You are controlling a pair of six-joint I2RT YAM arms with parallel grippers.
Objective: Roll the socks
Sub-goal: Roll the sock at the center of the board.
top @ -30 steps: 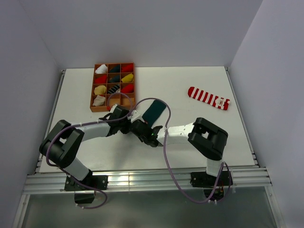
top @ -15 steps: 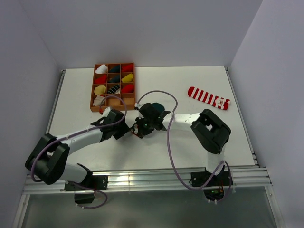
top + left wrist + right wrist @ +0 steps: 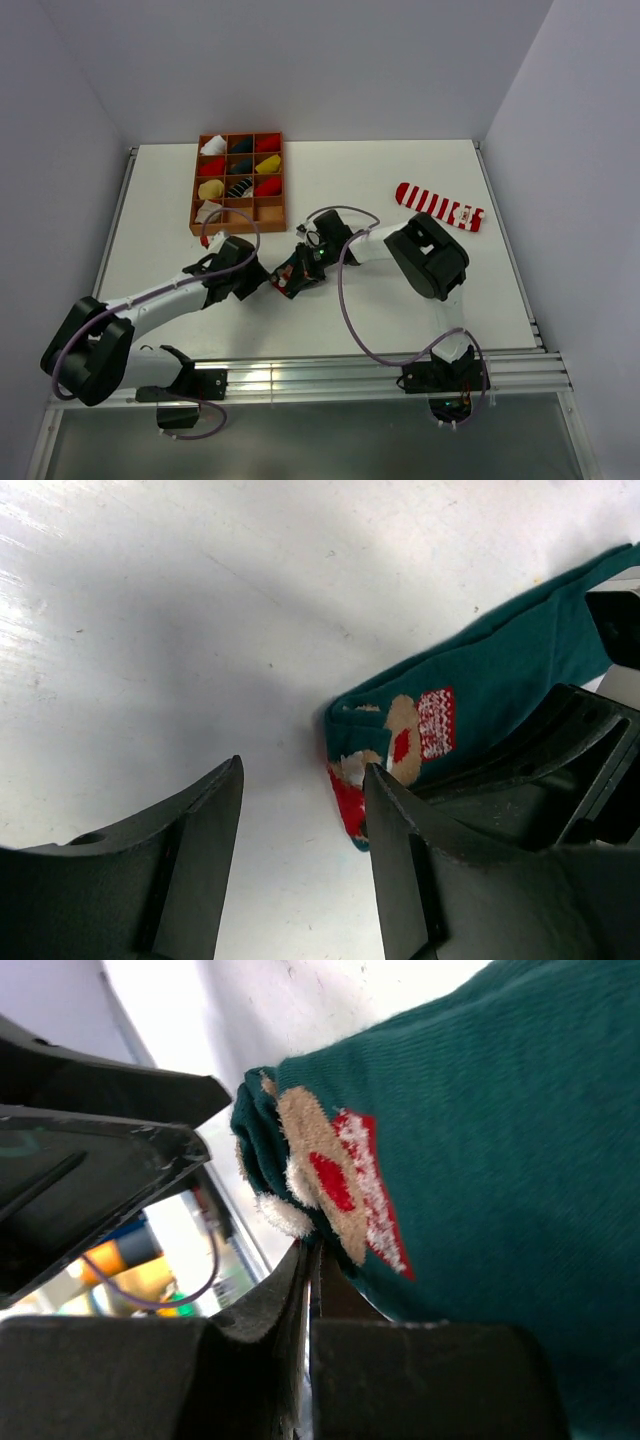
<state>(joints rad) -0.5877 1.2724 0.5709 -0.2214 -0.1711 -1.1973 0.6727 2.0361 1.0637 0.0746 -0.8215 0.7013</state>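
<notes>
One sock doubled over, two arms closing on it.
A second ago the green sock (image 3: pixel 480 690) lay flat and long; now it is folded mid-table, with the right gripper (image 3: pixel 310 1260) pinched together on the fold. The left gripper (image 3: pixel 303 770) stands apart and empty just beside it. The roll looks only begun, and the striped sock (image 3: pixel 440 206) waits at far right.

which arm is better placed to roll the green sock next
Right, most likely. The right pincer is shut on the green sock at its folded end, by the figure, so it can turn the fold over. The left pincer is open and holds nothing, with the sock lying beside it.
</notes>
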